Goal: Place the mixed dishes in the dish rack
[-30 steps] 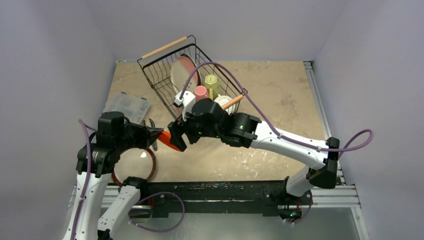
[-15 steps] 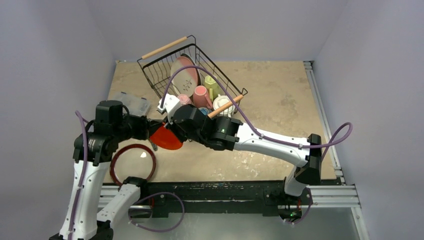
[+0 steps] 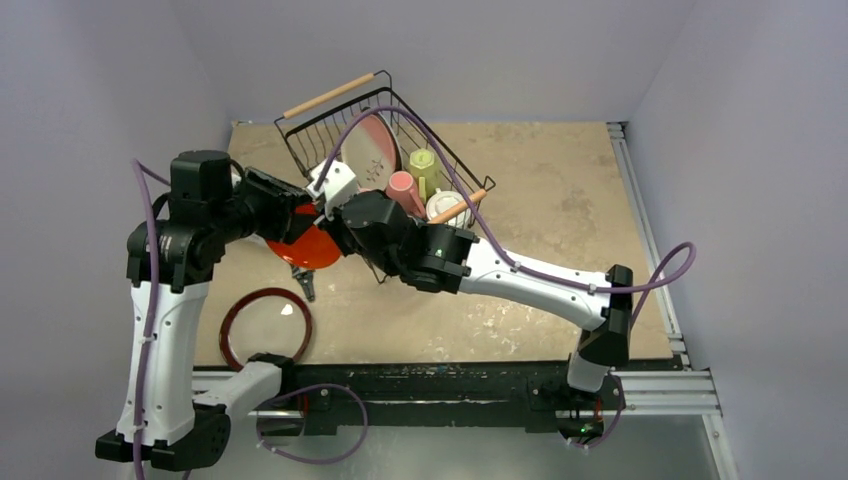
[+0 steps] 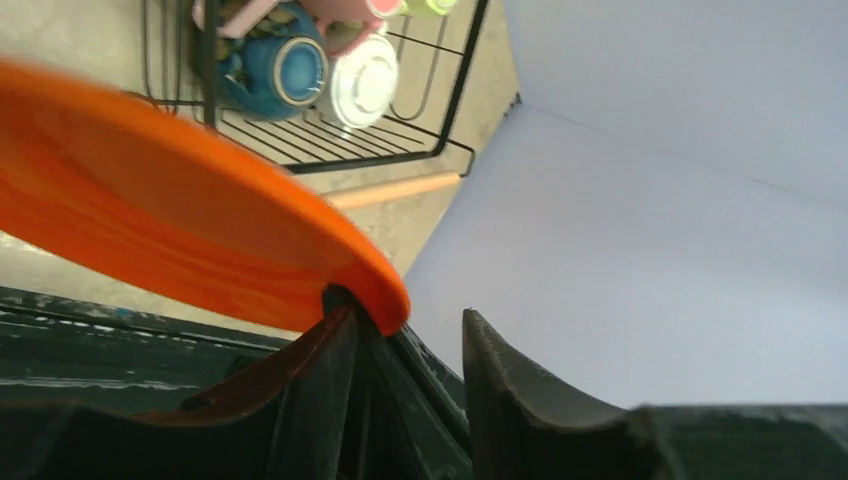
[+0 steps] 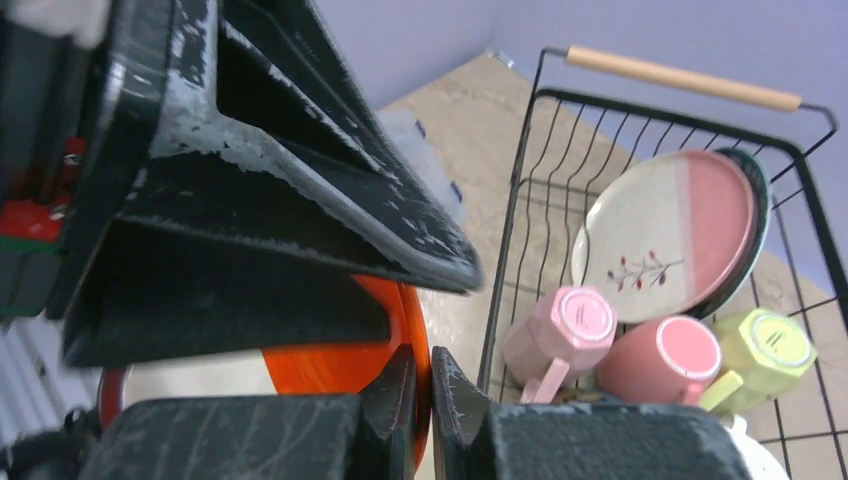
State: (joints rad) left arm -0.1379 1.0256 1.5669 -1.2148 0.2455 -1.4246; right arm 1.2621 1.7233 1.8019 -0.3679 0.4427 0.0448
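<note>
The orange plate (image 3: 300,246) hangs above the table just left of the dish rack (image 3: 300,160), between my two grippers. My right gripper (image 5: 422,370) is shut on the orange plate (image 5: 340,365), its rim pinched between the fingers. My left gripper (image 4: 405,325) stands open, and the orange plate (image 4: 180,230) only rests against its left finger (image 4: 335,340). Inside the rack (image 5: 520,200) are a pink-white plate (image 5: 665,235), two pink mugs (image 5: 565,330), a yellow-green mug (image 5: 765,345), a teal bowl (image 4: 275,70) and a white cup (image 4: 365,80).
A dark red-rimmed plate (image 3: 228,325) lies on the table at the near left, by the left arm's base. Black pliers (image 3: 303,282) lie under the orange plate. Walls close in on the left, back and right. The rack's wooden handle (image 3: 330,97) sticks out at the back.
The orange plate has risen and moved left and back, away from the rack's near corner. My right gripper has shut on its rim, and my left gripper has opened off it.
</note>
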